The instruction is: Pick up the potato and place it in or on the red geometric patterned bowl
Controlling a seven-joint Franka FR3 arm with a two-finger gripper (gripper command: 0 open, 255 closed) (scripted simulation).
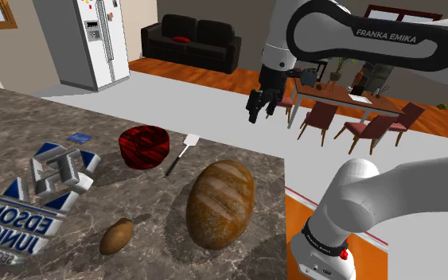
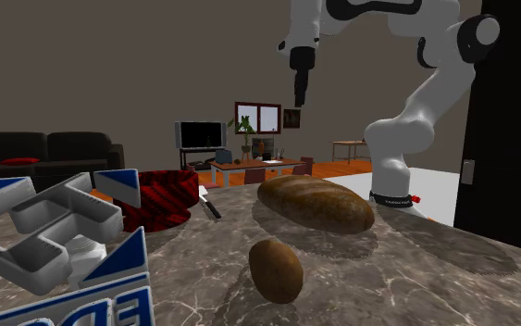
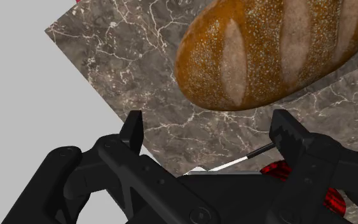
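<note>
Potato point(image 1: 116, 236) is nearest, lying on the marble worktop point(image 1: 47, 111) by its front edge in the shoulder view, nothing touching it. Near it, toward that view's right, is a big bread loaf point(image 1: 220, 203). To the left is a blue-and-white 3D logo sign. Further back is the red patterned bowl point(image 1: 144, 146), upright, looks empty, well apart from the potato. A white spatula point(image 1: 181, 153) lies just beside the bowl. Claw point(image 1: 259, 104) is farther again, high above the worktop's far edge, near none of them. In the wrist view its fingers are apart with nothing between them, and the loaf sits below. Behind are a fridge point(image 1: 95, 40), a dark sofa point(image 1: 188, 44) and a dining table point(image 1: 349, 94) with red chairs.

Progress, as I judge it: nothing done. There is no grasp and the potato is not in the bowl. Left to do: bring the claw over the potato, come down, close, lift, carry to the bowl, release. The loaf crowds one side, so the approach needs care.
</note>
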